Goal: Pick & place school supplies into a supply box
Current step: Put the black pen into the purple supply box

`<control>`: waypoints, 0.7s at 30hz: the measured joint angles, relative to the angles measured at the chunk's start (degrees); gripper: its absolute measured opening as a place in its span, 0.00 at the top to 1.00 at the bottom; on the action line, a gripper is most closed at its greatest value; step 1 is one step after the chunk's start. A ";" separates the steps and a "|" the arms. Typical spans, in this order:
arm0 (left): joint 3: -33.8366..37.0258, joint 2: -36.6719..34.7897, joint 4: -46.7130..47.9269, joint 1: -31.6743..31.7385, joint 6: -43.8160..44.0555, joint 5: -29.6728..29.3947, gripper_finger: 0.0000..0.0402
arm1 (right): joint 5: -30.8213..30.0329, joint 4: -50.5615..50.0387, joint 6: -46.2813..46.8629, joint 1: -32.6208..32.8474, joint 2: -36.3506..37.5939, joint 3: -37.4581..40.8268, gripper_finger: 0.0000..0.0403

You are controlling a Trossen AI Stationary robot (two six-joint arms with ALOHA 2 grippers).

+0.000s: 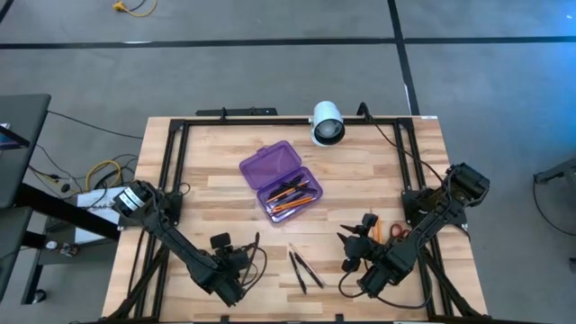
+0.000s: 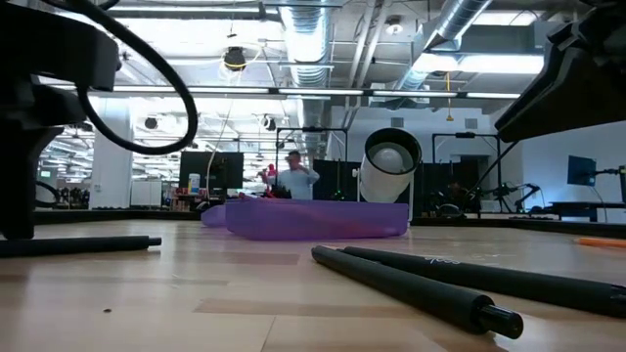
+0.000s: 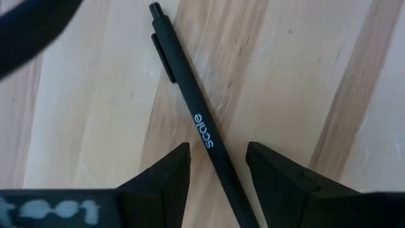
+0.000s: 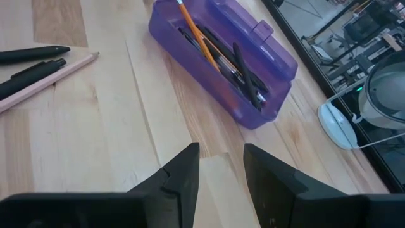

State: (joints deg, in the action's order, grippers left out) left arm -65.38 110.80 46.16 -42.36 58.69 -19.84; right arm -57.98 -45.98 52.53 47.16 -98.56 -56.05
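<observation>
The supply box [image 1: 282,180] is translucent purple and lies open mid-table with its lid flat toward the far left. Orange pencils and black pens lie inside it [image 4: 218,54]. Two black pens and a pencil [image 1: 301,268] lie on the wood near the near edge. Scissors with orange handles [image 1: 399,233] and an orange pencil [image 1: 378,231] lie to the right. My left gripper [image 3: 218,152] is open, low over another black pen [image 3: 190,95], with a finger on either side of it. My right gripper [image 4: 221,152] is open above bare wood, facing the box.
A white cylindrical lamp [image 1: 327,123] stands at the far edge behind the box. A black frame runs around the table's rim [image 1: 171,171]. Cables trail from both arms. Bare wood lies between the box and the loose pens [image 2: 411,284]. A person stands far off in the room.
</observation>
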 joint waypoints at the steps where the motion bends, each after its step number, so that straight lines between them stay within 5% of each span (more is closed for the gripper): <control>1: 0.08 -0.44 -0.40 0.06 -0.33 -0.14 0.61 | 0.00 0.00 0.00 0.00 0.00 0.00 0.71; 21: 7.06 -4.09 -12.15 1.94 -4.27 2.51 0.63 | 0.46 0.79 -0.41 -0.26 0.00 -0.01 0.71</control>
State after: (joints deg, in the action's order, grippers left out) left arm -58.33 106.72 34.00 -40.41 54.42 -17.33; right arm -57.52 -45.18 52.13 46.90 -98.56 -56.06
